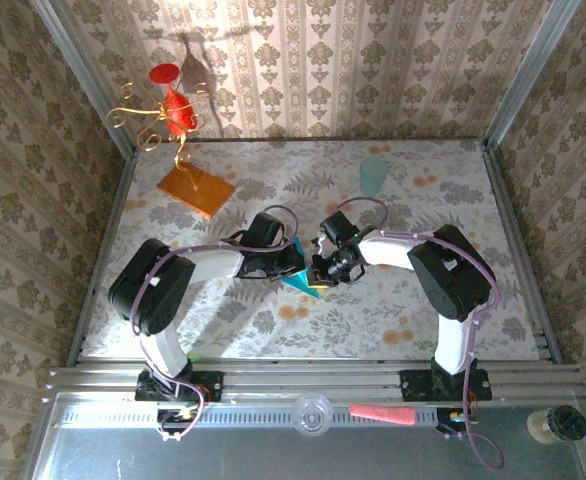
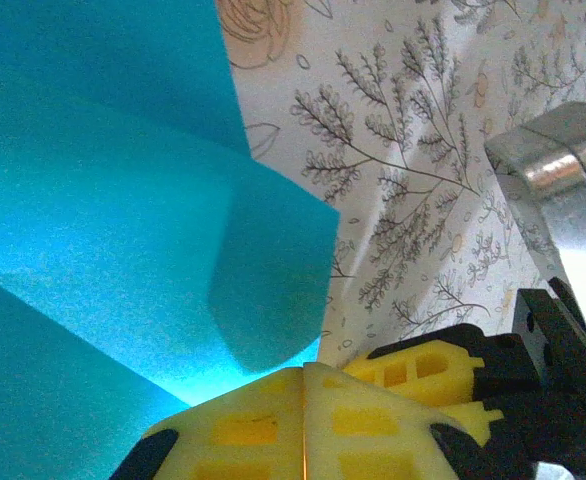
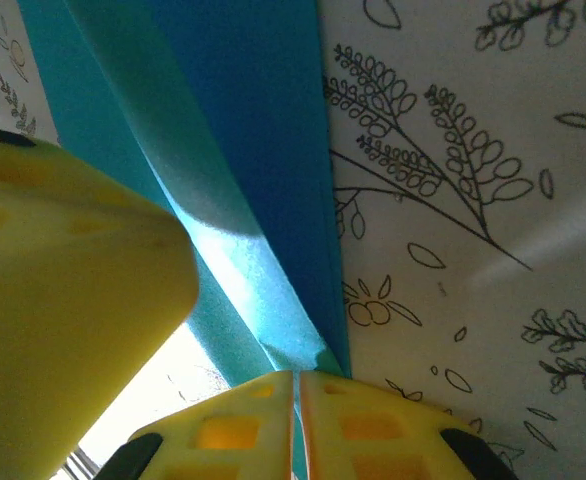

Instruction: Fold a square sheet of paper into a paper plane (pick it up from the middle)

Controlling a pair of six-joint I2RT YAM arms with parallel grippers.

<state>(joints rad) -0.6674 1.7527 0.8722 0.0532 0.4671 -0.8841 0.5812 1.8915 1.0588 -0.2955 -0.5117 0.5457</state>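
Note:
The teal-blue sheet of paper (image 1: 303, 284) is folded into layers with a pointed outline and lies between both arms at the table's middle. My left gripper (image 1: 293, 262) is shut, and the paper (image 2: 123, 230) runs down into its yellow fingertips (image 2: 263, 420). My right gripper (image 1: 325, 270) is shut too, with a strip of the folded paper (image 3: 263, 200) showing in the seam between its pads (image 3: 373, 430). The two grippers almost touch: the right one's finger (image 2: 423, 365) sits beside my left tips, and the left one's finger (image 3: 63, 290) looms in the right wrist view.
An orange slab (image 1: 195, 188) lies at the back left, with a red and gold ornament (image 1: 173, 105) behind it. A pale mint cup (image 1: 375, 176) stands at the back right. Patterned walls close three sides. A pink object (image 1: 381, 413) rests on the front rail.

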